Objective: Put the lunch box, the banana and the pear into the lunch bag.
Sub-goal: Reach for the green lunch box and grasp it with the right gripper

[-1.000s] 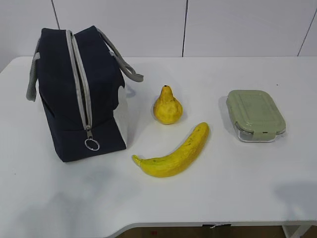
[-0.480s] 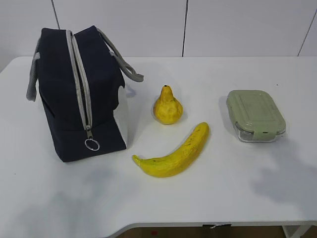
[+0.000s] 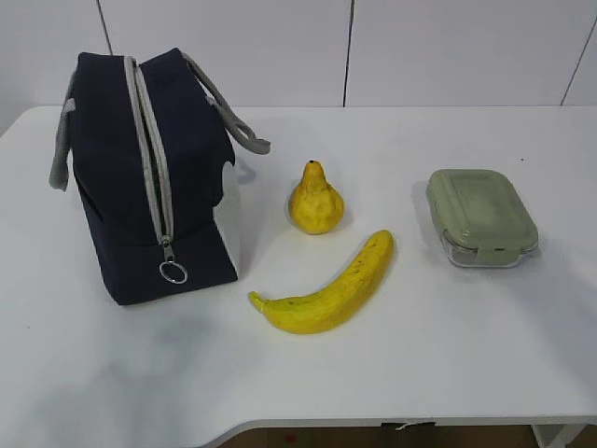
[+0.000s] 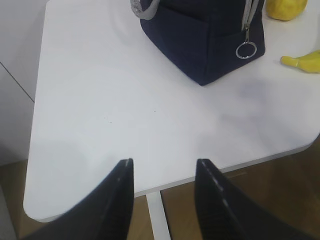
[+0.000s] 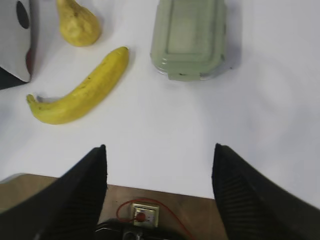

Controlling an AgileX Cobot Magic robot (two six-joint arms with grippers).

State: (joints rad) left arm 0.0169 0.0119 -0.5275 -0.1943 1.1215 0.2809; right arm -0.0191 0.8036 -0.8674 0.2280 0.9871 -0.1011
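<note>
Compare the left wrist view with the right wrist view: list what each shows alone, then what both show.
Only the left wrist view: the lunch bag's zipper with its ring pull, a grey handle, and the open left end effector.

Only the right wrist view: the lunch box, the whole banana, the bag's spotted white panel, and the open right end effector.

Both: the lunch bag, the pear, the banana's stem end and the table.

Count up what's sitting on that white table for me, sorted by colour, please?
Yellow: 2, the banana and the pear
Navy blue: 1, the lunch bag, zipped shut
Sage green: 1, the lunch box with its green lid on
Total: 4 things
</note>
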